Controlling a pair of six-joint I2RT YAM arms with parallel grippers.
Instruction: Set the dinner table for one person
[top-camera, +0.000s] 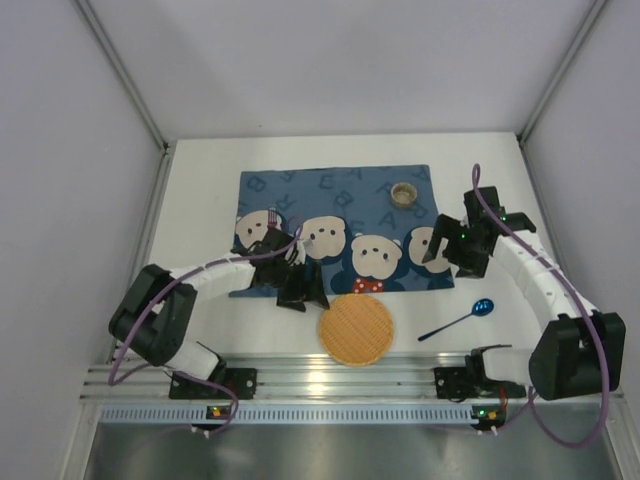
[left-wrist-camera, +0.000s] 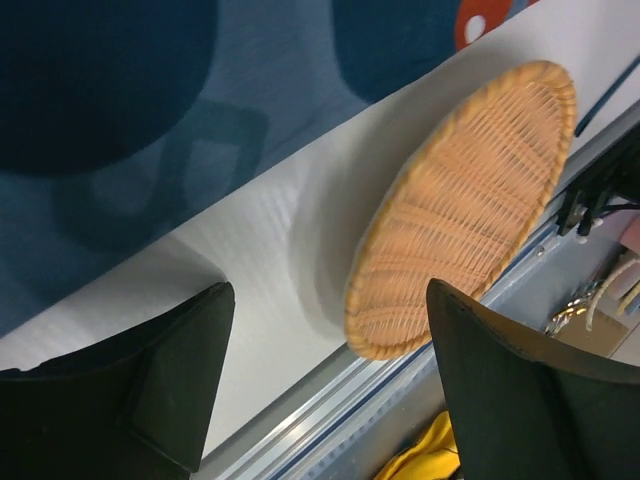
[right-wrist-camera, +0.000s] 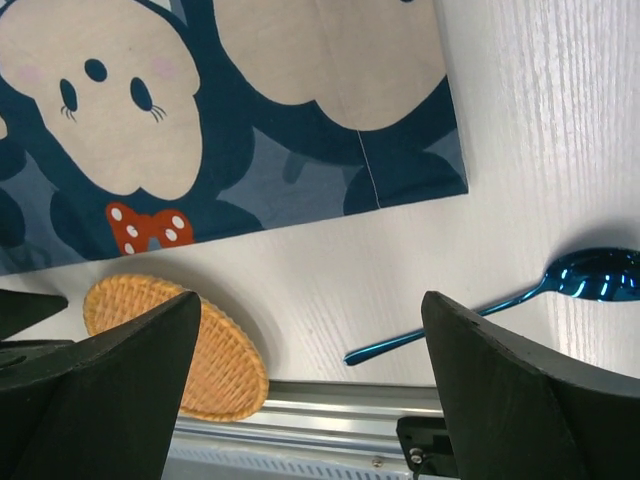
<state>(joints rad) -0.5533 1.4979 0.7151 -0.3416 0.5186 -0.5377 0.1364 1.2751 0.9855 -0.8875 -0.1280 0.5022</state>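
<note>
The top view is showing the whole big flat white tabletop (top-camera: 200, 180), which is filling the space between the grey walls. Only this view is showing the small round tan cup (top-camera: 403, 193). It is sitting on the far right part of the blue cloth mat with white bear faces (top-camera: 330, 190). The mat is lying in the middle of the tabletop.

The round flat woven orange plate (top-camera: 356, 329) is lying at the near edge, just beside the mat. The shiny blue metal spoon (top-camera: 458, 321) is lying to its right, apart from it, on bare tabletop.

The left wrist view is showing the plate's woven strips up close. The right wrist view is showing the mat's near right corner.

The left tool (top-camera: 300, 285) is hanging over the mat's near edge and covering part of a bear. Its fingers are spread and pinching nothing. The right tool (top-camera: 455, 250) is hanging over the mat's right edge, spread and empty too.

Dark blue letters like A and B are showing on the mat. The others are too small to read.
</note>
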